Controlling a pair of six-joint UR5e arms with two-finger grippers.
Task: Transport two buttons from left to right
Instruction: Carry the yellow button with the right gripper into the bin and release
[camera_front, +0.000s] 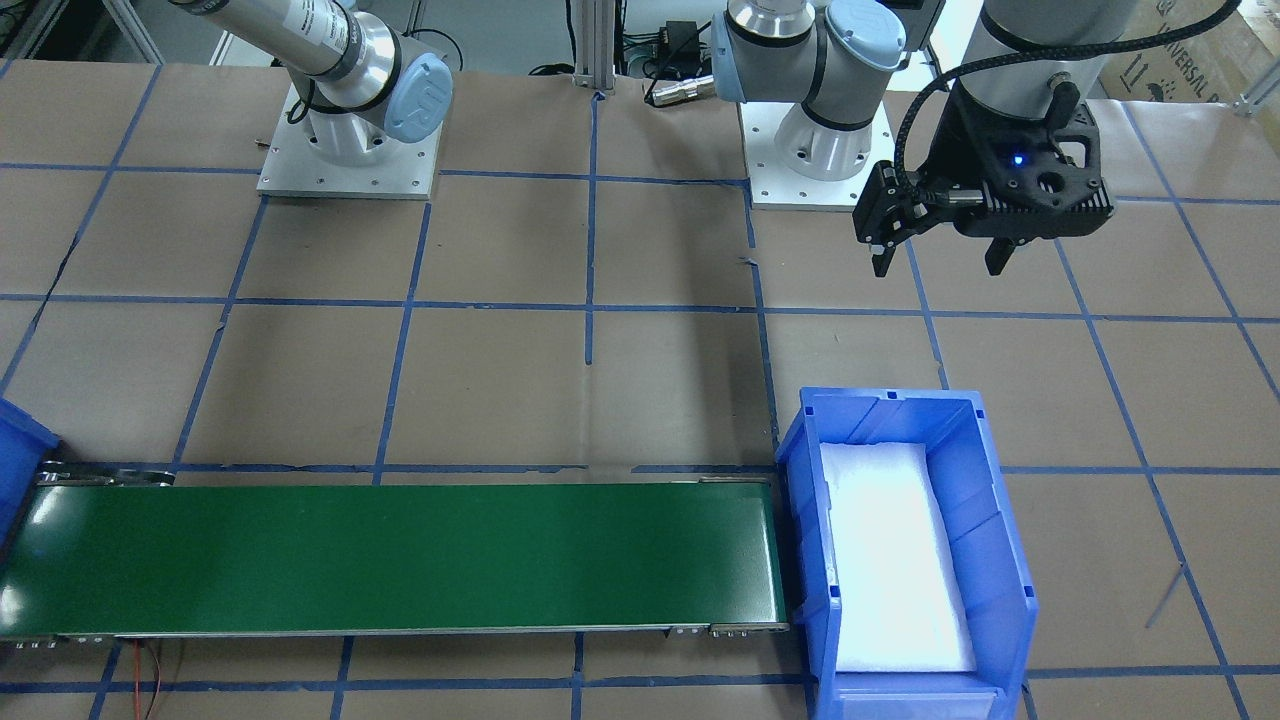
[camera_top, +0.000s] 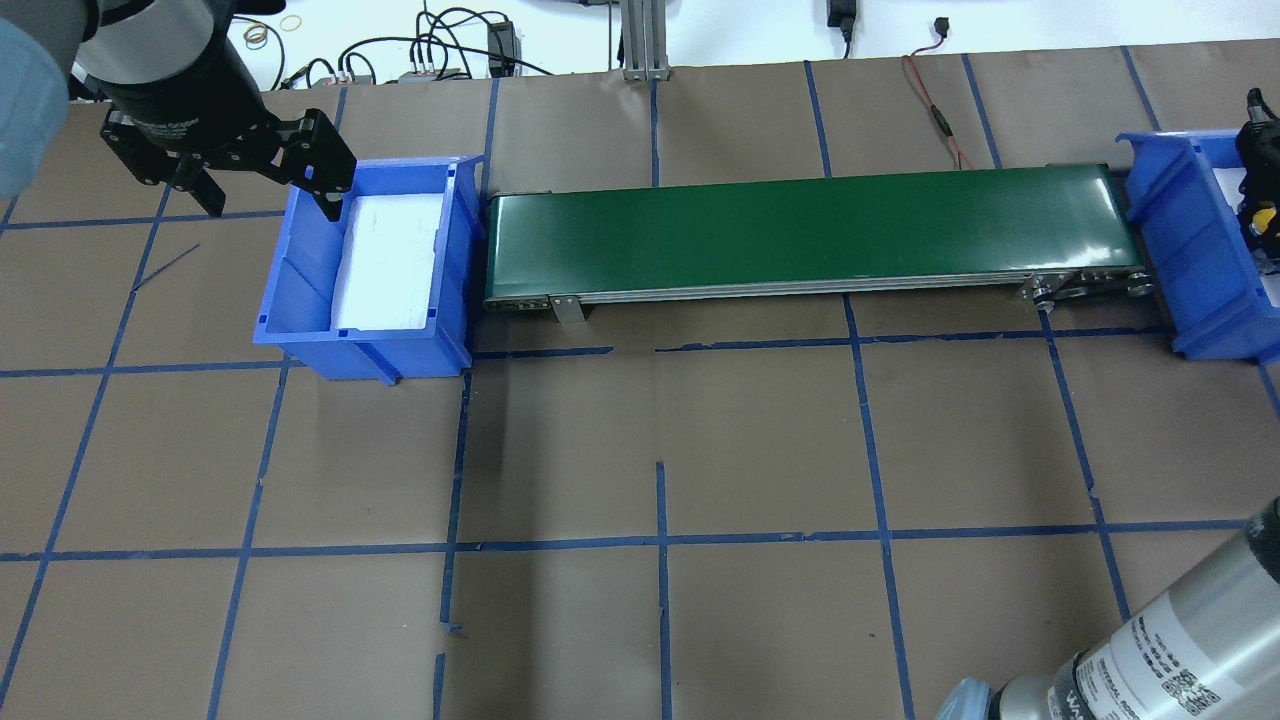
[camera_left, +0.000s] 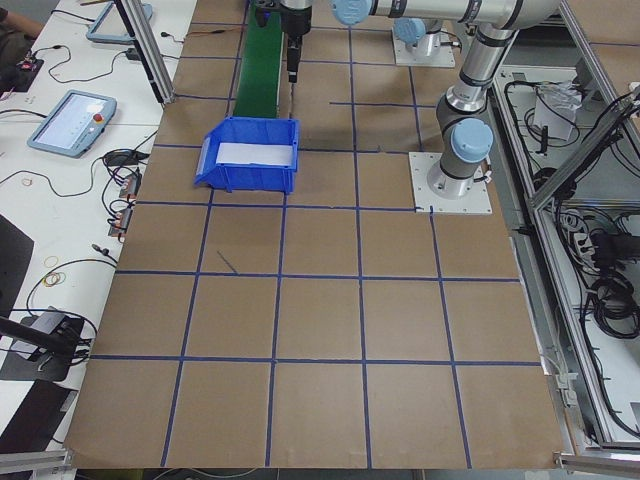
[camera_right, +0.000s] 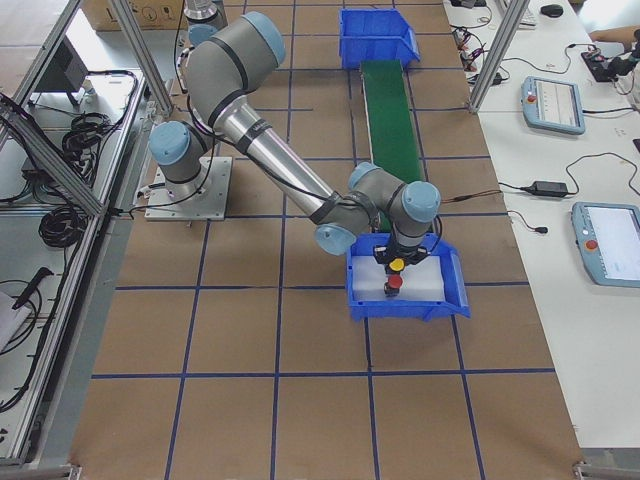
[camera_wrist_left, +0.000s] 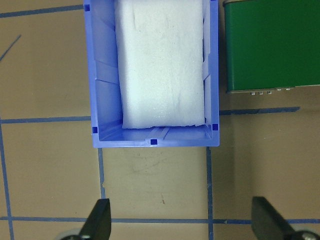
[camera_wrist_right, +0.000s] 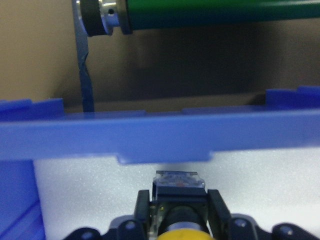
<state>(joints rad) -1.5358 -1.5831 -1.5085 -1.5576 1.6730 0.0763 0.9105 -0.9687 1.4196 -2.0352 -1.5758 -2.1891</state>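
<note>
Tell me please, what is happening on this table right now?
The right gripper is down in the right blue bin, shut on the yellow button. The red button already lies on that bin's foam lining. The left gripper hangs open near the left blue bin, which holds only its foam pad. The green conveyor belt between the bins carries nothing. The transport looks almost done.
</note>
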